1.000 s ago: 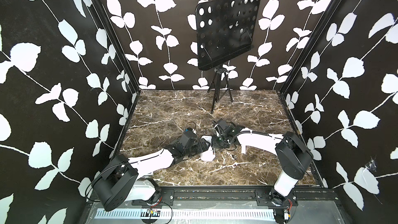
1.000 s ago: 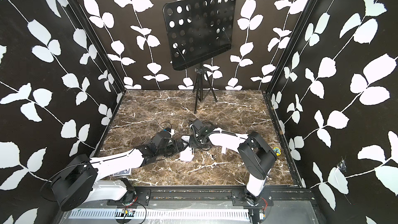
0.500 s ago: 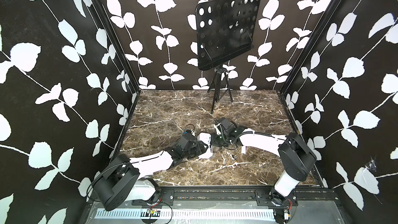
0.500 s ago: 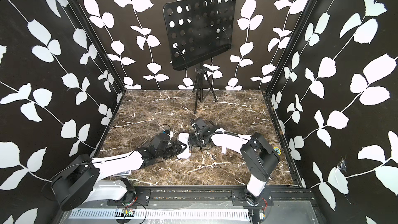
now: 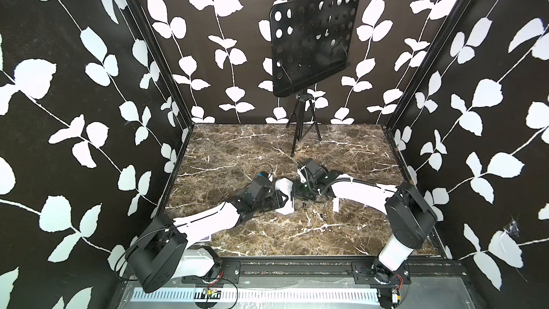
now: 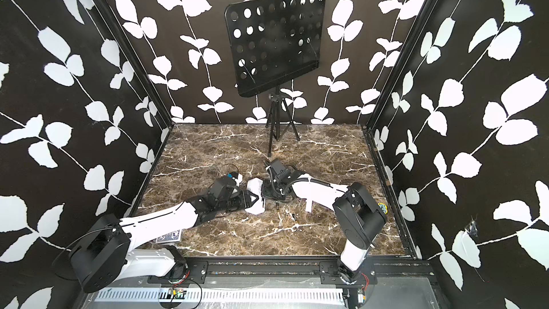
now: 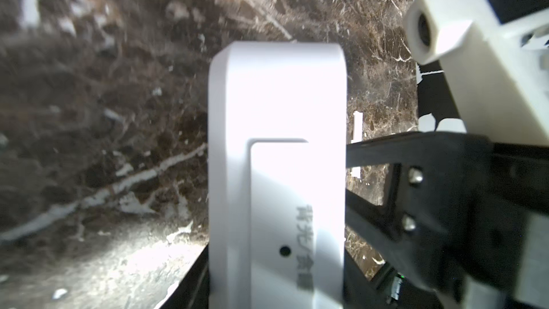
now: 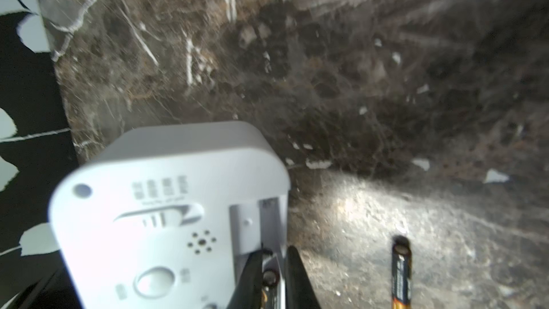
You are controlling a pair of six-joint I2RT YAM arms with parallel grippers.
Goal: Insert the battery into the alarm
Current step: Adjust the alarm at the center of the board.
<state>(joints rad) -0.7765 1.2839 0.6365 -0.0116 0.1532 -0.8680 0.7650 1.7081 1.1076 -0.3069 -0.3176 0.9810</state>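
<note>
alarm (image 5: 284, 187): in front of music stand (image 5: 312, 46), toward the arm bases; back with open battery bay faces right gripper (image 8: 276, 251)
left gripper (image 5: 282, 199): fingers clamped on alarm's sides
right gripper: fingers narrow, flanking battery (image 8: 269, 278) in the bay; gripping or slack, can't tell
spare battery (image 8: 401, 274): flat on table (image 5: 341, 150), beside alarm

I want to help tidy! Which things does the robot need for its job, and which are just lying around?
Job: alarm, battery at its open slot, second battery on the table (maybe next).
Lying about: music stand, patterned card box.
</note>
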